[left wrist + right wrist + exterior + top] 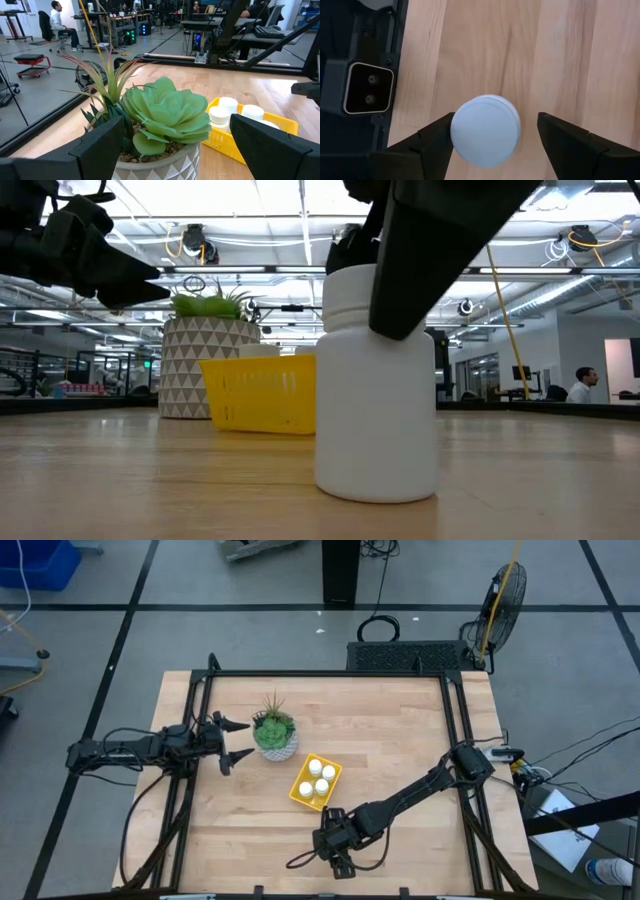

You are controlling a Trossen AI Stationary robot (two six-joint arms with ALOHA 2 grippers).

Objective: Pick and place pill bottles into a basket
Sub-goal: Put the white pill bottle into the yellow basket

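Observation:
One white pill bottle [377, 390] stands upright on its base on the table near the near edge; its cap also shows in the right wrist view [486, 131]. My right gripper [492, 145] is open and points down over it, one finger on either side of the cap. In the high view my right gripper [337, 848] hides this bottle. The yellow basket [300, 792] lies mid-table and holds several white bottles [318, 778]. My left gripper [243, 740] is open and empty, just left of the plant pot. My right gripper has one finger [432, 142] right beside the cap's side [456, 132]; I cannot tell whether it touches. The other finger [565, 145] stands apart from the cap. The bottle stands upright on the table.
A white patterned pot with a green plant [275, 735] stands just left of the basket, right in front of my left gripper [175, 150]. Black frame rails run along the table's left and right sides. Bare wood [400, 730] lies right of the basket.

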